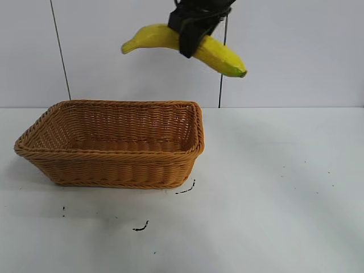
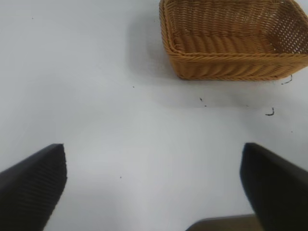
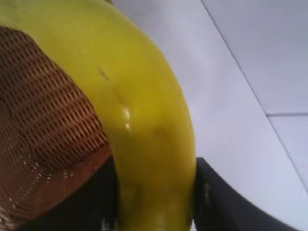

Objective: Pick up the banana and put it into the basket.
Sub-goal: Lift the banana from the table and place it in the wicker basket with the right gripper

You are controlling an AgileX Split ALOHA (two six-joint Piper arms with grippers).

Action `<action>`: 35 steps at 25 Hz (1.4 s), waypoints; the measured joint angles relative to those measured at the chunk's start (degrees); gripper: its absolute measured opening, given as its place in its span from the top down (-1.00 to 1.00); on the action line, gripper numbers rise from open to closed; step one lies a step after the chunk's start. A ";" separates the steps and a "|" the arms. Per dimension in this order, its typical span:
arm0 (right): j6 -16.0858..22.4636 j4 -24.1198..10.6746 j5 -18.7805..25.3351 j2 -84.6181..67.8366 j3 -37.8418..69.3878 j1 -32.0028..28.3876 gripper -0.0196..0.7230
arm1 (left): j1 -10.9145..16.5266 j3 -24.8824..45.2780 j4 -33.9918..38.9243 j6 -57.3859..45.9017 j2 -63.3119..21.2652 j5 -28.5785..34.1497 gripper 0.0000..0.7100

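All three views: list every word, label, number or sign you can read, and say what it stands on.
None: no view shows any readable text.
Banana: no sticker or label on the sides shown.
Basket: plain weave, no tag.
Table: a few small dark marks, scribbles rather than letters or numbers.
Right gripper and left gripper: plain black, no markings visible.
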 joint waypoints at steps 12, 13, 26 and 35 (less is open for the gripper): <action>-0.33 0.21 -10.04 11.22 0.00 0.60 0.10 | 0.00 0.00 0.00 0.00 0.00 0.00 -0.96; -0.33 0.23 -10.98 11.79 0.00 0.60 0.10 | 0.00 0.00 0.00 0.00 0.00 0.00 -0.96; 1.58 2.22 -12.81 12.74 0.00 0.60 -0.69 | 0.00 0.00 0.00 0.00 0.00 0.00 -0.96; 20.50 2.45 -2.54 5.51 -0.61 0.41 -0.82 | 0.00 0.00 0.00 0.00 0.00 0.00 -0.96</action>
